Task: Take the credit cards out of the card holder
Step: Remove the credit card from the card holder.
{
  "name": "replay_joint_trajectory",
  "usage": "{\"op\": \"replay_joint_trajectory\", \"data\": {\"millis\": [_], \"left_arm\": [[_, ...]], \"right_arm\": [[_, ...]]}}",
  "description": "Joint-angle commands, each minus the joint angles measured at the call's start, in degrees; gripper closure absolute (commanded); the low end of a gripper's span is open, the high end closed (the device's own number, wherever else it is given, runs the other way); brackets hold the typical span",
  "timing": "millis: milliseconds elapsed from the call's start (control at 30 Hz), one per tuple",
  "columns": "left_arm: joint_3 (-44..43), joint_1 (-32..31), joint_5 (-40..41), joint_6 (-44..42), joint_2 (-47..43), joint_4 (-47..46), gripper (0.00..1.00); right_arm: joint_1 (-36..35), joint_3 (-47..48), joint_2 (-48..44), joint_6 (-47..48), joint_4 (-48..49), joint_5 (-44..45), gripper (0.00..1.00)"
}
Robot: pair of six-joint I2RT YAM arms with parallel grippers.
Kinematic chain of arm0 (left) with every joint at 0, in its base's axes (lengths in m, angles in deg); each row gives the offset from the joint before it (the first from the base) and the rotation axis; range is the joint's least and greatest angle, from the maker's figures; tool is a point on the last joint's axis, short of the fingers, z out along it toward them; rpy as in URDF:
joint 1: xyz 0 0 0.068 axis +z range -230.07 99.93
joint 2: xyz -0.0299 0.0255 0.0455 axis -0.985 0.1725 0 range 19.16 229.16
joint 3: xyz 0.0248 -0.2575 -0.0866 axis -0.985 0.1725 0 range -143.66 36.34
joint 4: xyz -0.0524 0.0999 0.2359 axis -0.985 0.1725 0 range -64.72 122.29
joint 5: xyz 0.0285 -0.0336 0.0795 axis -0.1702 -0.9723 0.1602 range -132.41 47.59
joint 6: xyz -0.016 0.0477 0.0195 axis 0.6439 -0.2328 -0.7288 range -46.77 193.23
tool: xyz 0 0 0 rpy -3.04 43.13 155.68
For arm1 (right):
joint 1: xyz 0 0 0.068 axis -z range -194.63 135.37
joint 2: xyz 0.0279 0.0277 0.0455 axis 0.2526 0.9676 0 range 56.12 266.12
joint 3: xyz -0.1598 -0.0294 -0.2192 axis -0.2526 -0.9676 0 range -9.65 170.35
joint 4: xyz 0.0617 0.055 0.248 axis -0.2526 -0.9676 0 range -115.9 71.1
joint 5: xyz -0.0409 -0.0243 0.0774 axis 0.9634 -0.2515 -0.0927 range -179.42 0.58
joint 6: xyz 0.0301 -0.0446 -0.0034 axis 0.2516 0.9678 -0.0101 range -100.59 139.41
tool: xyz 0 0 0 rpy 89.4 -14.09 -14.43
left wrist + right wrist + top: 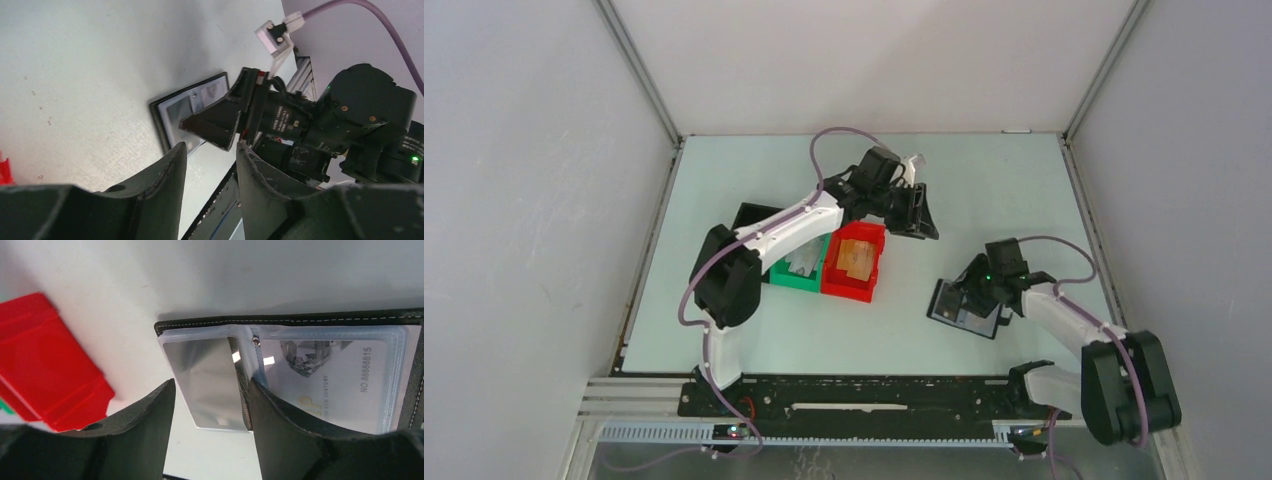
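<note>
The card holder (952, 312) lies open on the table at the right, a black wallet with clear inner sleeves. In the right wrist view its stitched black edge (300, 320) runs along the top. One shiny grey credit card (202, 365) sits in the left sleeve. A second card (330, 375) with a diamond print sits in the right sleeve. My right gripper (211, 387) is open just above the wallet, its fingers on either side of the grey card. It also shows in the top view (977, 290). My left gripper (919, 212) is open and empty, high over mid-table. In its own view (210, 150) it looks toward the wallet (175, 112).
A red bin (856, 262) holding something orange, a green bin (799, 265) and a black bin (749, 215) stand in a row under the left arm. The red bin (45, 360) lies left of the wallet. Grey walls enclose the table.
</note>
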Motion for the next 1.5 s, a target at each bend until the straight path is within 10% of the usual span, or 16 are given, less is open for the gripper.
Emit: {"op": "replay_joint_trajectory", "data": {"millis": [0,400,767,1467], "left_arm": [[0.7,1.8,0.9,-2.5,-5.1,1.1,0.54],[0.6,-2.1,1.0,-3.1,0.6,3.7,0.54],[5.5,-7.4,-5.6,10.1,9.9,-10.7,0.54],[7.1,-9.8,-7.4,12.7,13.9,-14.4,0.6]], "right_arm": [[-3.7,3.9,4.9,-2.2,8.5,-6.7,0.36],[7.3,0.5,-13.0,8.4,-8.0,1.7,0.38],[10.8,-3.4,-13.5,9.3,-7.3,1.5,0.63],[11.4,-6.6,-14.1,8.6,-4.1,-1.5,0.76]]}}
